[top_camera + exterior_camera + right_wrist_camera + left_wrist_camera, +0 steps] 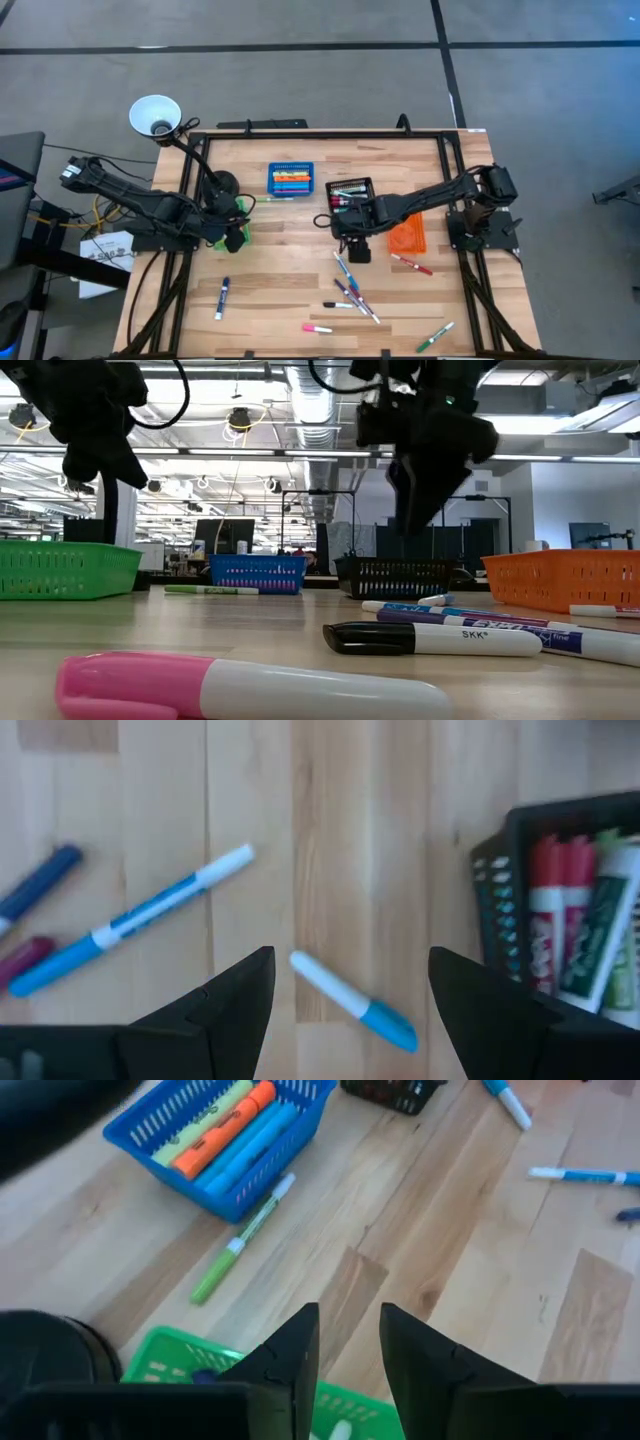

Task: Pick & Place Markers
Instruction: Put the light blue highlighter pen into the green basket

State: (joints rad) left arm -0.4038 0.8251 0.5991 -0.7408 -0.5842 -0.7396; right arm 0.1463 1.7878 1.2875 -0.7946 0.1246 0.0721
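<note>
Jaws on your right gripper (345, 1010) gape over a blue-capped marker (352, 1000); left gripper (348, 1355) stands narrow and empty above the half-hidden green bin (190, 1370).

My right gripper (350, 1010) hangs wide open over a light-blue-capped marker (352, 999) on the wooden table (330, 840). A blue-banded marker (130, 920) lies nearby; the black bin (495, 900) holds red markers (556, 905).

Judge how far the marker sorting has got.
Done: some markers already lie in the blue bin and black bin. In hand: nothing; the right gripper hangs open over a blue-capped marker, and the left gripper is empty above the green bin. Left: the loose markers on the table.
</note>
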